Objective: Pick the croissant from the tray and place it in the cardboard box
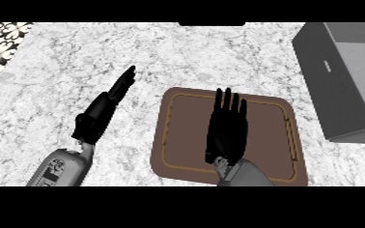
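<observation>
Tray point(267, 135), brown with a thin inlaid line round its rim, lies under the right hand point(226, 135) on a pale marble counter point(200, 53). The hand is flat, palm down, over the tray's middle, fingers straight and close together, pointing away from the robot. Whether it touches the tray cannot be told. The croissant does not show; whether it lies beneath the palm cannot be told either. Well to the right of that hand, beyond the tray's edge, stands the grey box point(335, 77), cut off by the view's right side, a small slot in the wall facing the hand. The left hand point(107, 106) shows off the tray's left side, over bare counter, seen edge-on, fingers straight and pressed together, slanting away and to the right, holding nothing.
</observation>
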